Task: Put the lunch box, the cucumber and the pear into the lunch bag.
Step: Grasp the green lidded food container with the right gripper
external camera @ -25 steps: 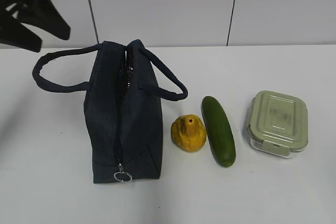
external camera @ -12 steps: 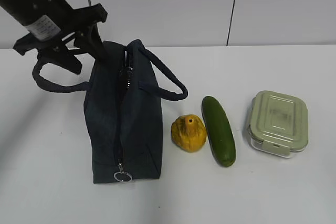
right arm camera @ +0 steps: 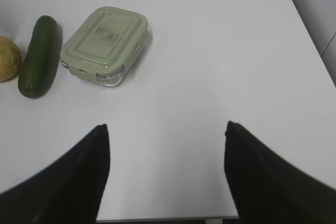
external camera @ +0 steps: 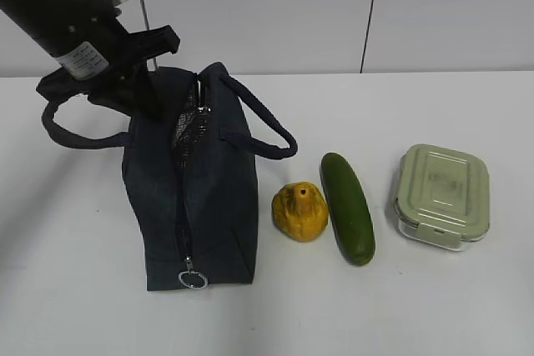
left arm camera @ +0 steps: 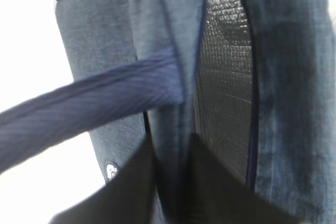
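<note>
Since half a second ago your left gripper [external camera: 142,93] has pressed into the far end of the lunch bag [external camera: 213,206], and the bag's left wall has been drawn outward, so the zipper mouth now gapes and the silver lining [left arm camera: 226,87] shows. Nothing else has shifted.

Your left fingers [left arm camera: 157,182] sit narrow, pinching the bag's left wall just beside the lining, with one loop handle [left arm camera: 89,103] crossing in front of them. Your right gripper [right arm camera: 165,177] hovers with its fingers wide and empty over bare tabletop [right arm camera: 210,51], well to the right of the lunch box [right arm camera: 102,43].

The step in hand looks like opening the bag; no item is packed yet. The pear [external camera: 299,211] lies just right of the bag, the cucumber [external camera: 347,207] just right of the pear, the lunch box right of the cucumber, all on the tabletop.

For the next move, hold that wall apart with the left, because the opening is widest only at the far end of the bag. Bring the right gripper over to the lunch box, and grip it across its shorter sides, since the lid is broad.
</note>
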